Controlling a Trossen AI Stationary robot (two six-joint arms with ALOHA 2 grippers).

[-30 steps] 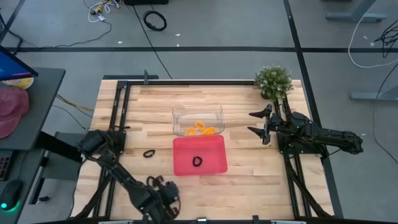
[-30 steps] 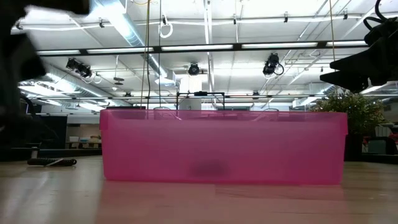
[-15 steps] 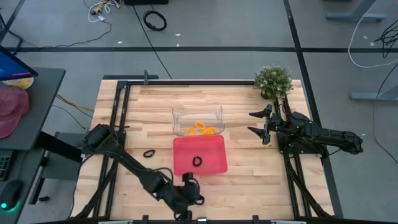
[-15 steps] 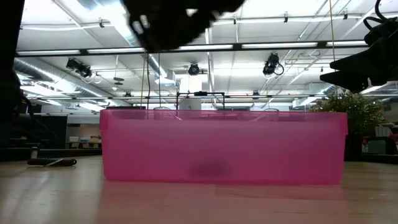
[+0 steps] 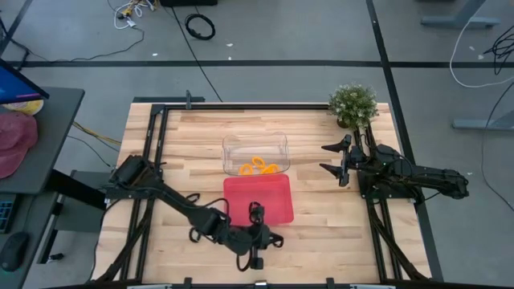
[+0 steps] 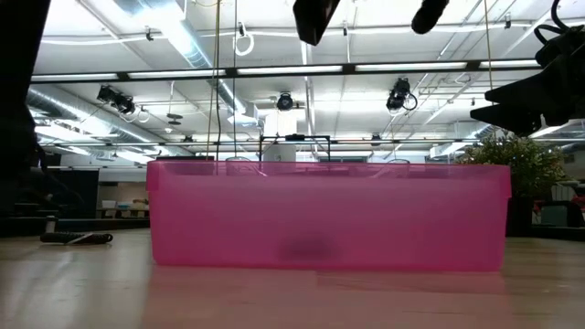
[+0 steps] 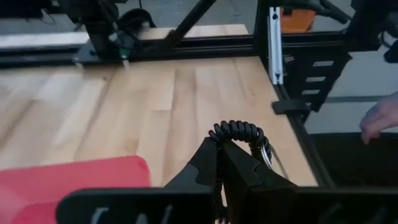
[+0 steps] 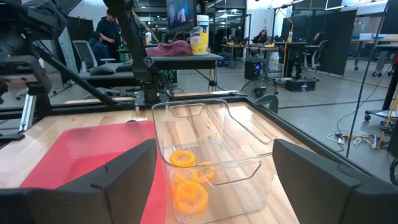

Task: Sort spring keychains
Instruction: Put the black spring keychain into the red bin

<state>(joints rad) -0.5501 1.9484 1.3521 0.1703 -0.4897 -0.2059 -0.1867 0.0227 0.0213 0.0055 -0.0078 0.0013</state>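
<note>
My left gripper [image 5: 269, 239] is over the table's near edge, just in front of the red tray [image 5: 277, 215], and is shut on a black spring keychain [image 7: 239, 134]. The tray [image 7: 68, 177] holds another black keychain [image 5: 255, 209]. A third black one [image 5: 192, 197] lies on the wood left of the tray. Orange keychains [image 5: 257, 167] lie in the clear box [image 5: 233, 146] behind the tray; they also show in the right wrist view [image 8: 189, 186]. My right gripper [image 5: 336, 160] hangs open right of the box, touching nothing. My left gripper pinches the black keychain's coil [image 7: 231, 138] between its two fingers [image 7: 205, 158]. The looped coil sticks out beyond the fingertips, with a metal ring [image 7: 267, 152] at its side. The fingers point level toward the table's right. The keychain is lifted clear of the wood.
A potted plant [image 5: 353, 104] stands at the far right corner, behind my right arm. Black frame rails [image 5: 157, 144] run along the table's sides. A person's hand [image 7: 379, 118] shows beyond the near edge. Bare wood lies right of the tray [image 5: 321, 217].
My left arm has swung from the near left corner toward the table's right along the near edge, ending in front of the red tray. In the low view its dark parts have crossed the top of the picture from left to right.
</note>
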